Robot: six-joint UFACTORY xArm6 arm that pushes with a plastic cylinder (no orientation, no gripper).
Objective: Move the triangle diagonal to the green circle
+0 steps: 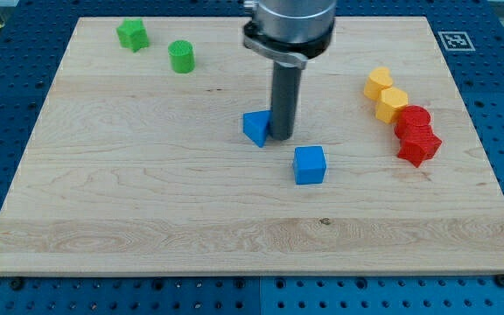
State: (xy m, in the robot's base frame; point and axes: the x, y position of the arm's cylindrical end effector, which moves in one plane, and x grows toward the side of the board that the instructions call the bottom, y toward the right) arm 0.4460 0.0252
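A blue triangle block [255, 128] lies near the board's middle. My tip [283, 137] touches its right side. The green circle [181, 57] stands toward the view's top left, well up and left of the triangle. The dark rod rises from the tip to the arm's head at the view's top.
A green star block [132, 34] lies left of the green circle. A blue cube [309, 164] sits just down and right of my tip. Two yellow blocks [385, 93] and two red blocks [416, 134] cluster at the view's right on the wooden board [147, 219].
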